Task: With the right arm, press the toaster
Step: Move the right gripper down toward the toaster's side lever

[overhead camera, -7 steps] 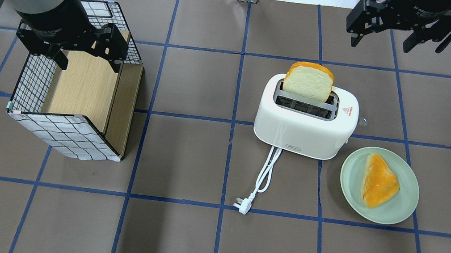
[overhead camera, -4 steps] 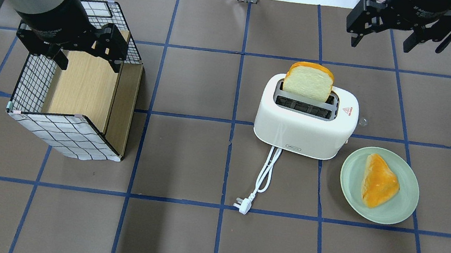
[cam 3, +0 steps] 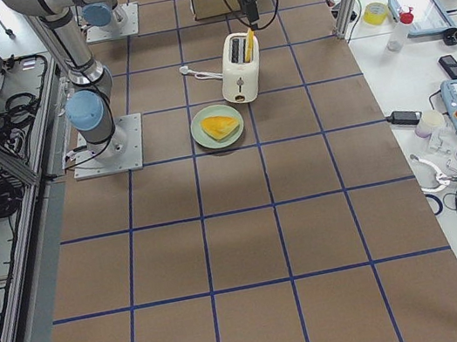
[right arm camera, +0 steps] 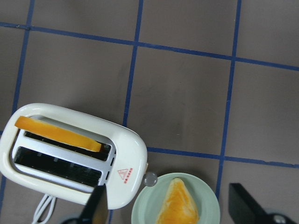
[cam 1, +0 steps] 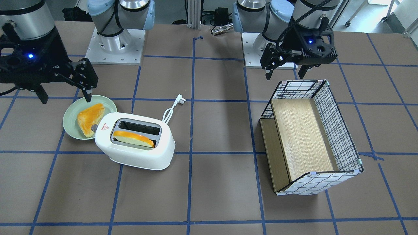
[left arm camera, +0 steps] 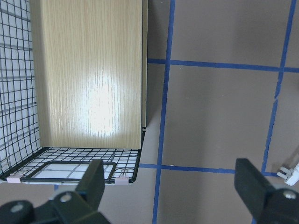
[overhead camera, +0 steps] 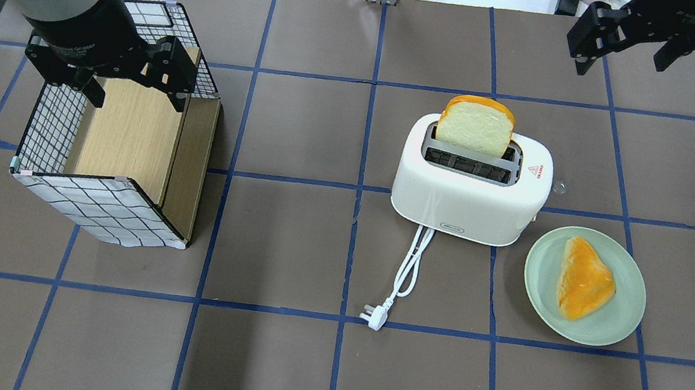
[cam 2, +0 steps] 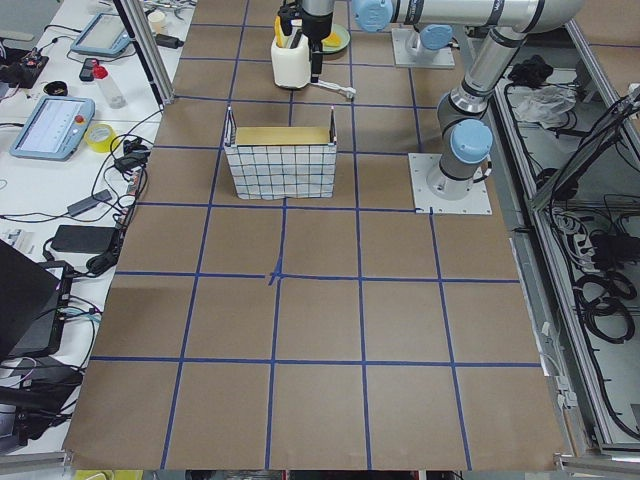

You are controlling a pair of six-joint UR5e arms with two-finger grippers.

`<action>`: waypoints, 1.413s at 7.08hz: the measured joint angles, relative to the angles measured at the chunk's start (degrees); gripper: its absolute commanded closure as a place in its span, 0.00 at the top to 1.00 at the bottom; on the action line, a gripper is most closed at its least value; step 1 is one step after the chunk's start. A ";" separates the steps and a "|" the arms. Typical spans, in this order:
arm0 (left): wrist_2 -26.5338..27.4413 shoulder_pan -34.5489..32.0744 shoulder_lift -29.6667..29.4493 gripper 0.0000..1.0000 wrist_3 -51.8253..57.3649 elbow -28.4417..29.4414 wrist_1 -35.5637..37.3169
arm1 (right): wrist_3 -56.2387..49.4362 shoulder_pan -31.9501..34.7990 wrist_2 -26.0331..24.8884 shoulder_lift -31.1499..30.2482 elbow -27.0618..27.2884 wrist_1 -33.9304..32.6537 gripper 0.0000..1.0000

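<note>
The brown paper-covered desk (overhead camera: pixel 265 363), marked into squares by blue tape, carries everything. On the robot's left stands a black wire basket with a white checked cloth liner (overhead camera: pixel 98 206) and a pale wooden board inside. The left pincer (overhead camera: pixel 137 97) hangs over its far end with its fingers spread wide, empty. White lettering on its body is too small to read.

The right pincer (cam 1: pixel 65 97), lit by a blue light, is also spread wide and empty. It hangs above the toaster's lever end and the plate, touching neither.

The rounded white plastic two-slot toaster (overhead camera: pixel 464 206) stands right of the desk's middle in the overhead view. A slice of bread with an orange crust (overhead camera: pixel 475 126) stands upright in its far slot. A small label low on its side is unreadable.

Just beside it lies a pale green round plate (overhead camera: pixel 620 322) holding an orange-glazed wedge of bread (overhead camera: pixel 584 278).

The white cord (overhead camera: pixel 410 261) ends in a white plug (overhead camera: pixel 373 316), lying loose.

The small grey lever knob (right arm camera: pixel 150 178) juts toward the plate. On top is a red warning triangle (overhead camera: pixel 535 171), and the print beneath it is illegible.
</note>
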 measured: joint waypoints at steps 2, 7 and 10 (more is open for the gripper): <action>0.00 0.00 0.00 1.00 0.00 0.00 0.00 | -8.60 -6.33 0.82 0.02 0.17 3.04 0.00; 0.00 0.00 0.00 1.00 0.00 0.00 0.00 | -16.97 -15.10 16.90 3.23 8.70 13.96 0.00; 0.00 0.00 -0.03 1.00 0.00 0.00 0.00 | -13.28 -15.23 24.57 7.45 10.02 3.68 0.00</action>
